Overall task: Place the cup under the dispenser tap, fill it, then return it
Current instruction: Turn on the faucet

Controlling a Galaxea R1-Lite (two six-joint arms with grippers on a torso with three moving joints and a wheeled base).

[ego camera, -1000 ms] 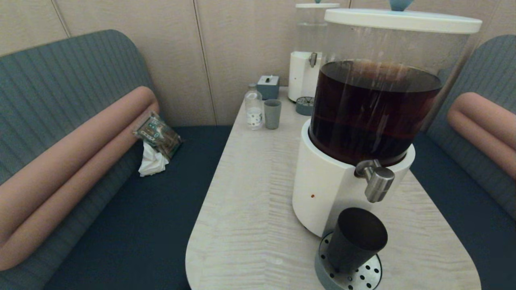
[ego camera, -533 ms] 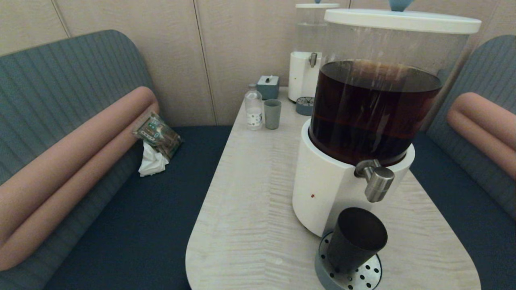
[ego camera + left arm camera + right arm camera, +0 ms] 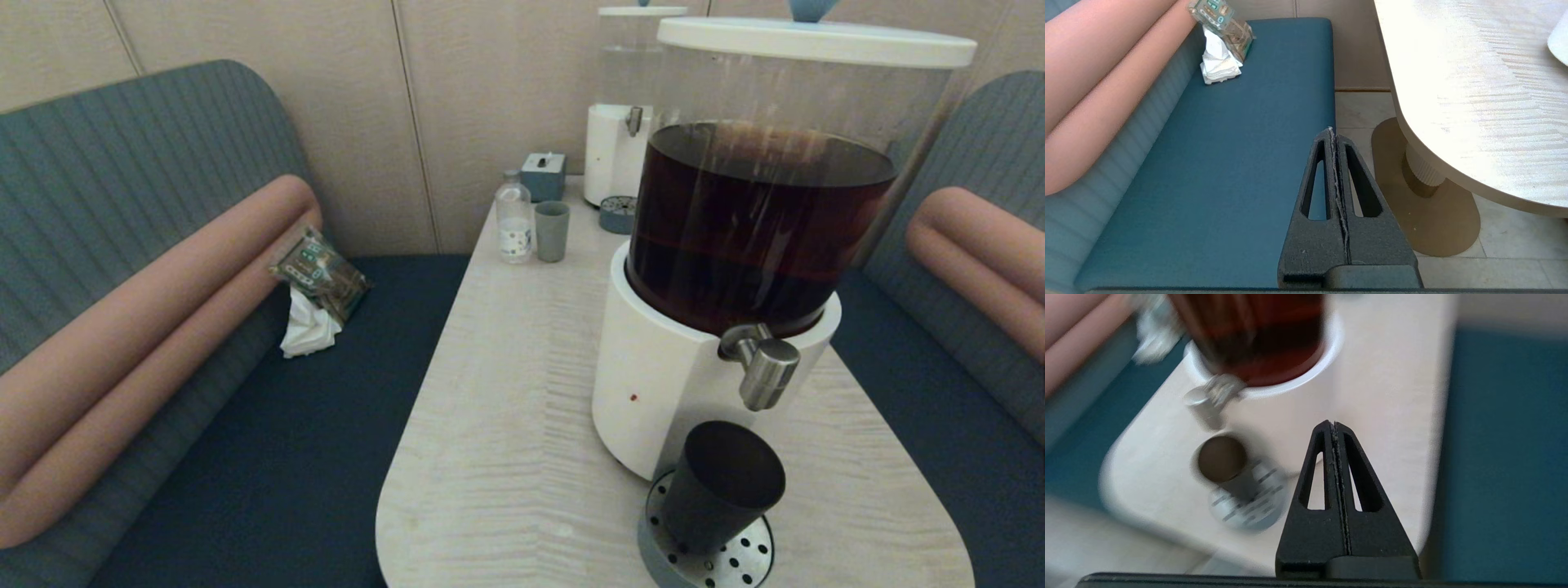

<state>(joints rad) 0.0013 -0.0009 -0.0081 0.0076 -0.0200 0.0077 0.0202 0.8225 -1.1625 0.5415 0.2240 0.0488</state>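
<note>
The black-brown cup (image 3: pixel 718 486) stands upright on the perforated steel drip tray (image 3: pixel 747 559), below the brushed-steel dispenser tap (image 3: pixel 766 371) of the big white-based dispenser (image 3: pixel 653 384) holding dark brown liquid. No gripper shows in the head view. In the right wrist view my right gripper (image 3: pixel 1333 424) is shut and empty, above the table and apart from the cup (image 3: pixel 1221 458) and the tap (image 3: pixel 1206 404). My left gripper (image 3: pixel 1331 131) is shut and empty, parked over the blue bench seat beside the table.
At the table's far end stand a grey-blue cup (image 3: pixel 552 231), a small bottle (image 3: pixel 513 219), a grey box (image 3: pixel 543 175) and a clear-liquid dispenser (image 3: pixel 624 122). A packet with tissue (image 3: pixel 314 286) lies on the left bench (image 3: pixel 269 425). The table edge (image 3: pixel 392 482) curves in front.
Nothing on the table has moved in the head view. The right wrist view is smeared, which shows the right arm in motion.
</note>
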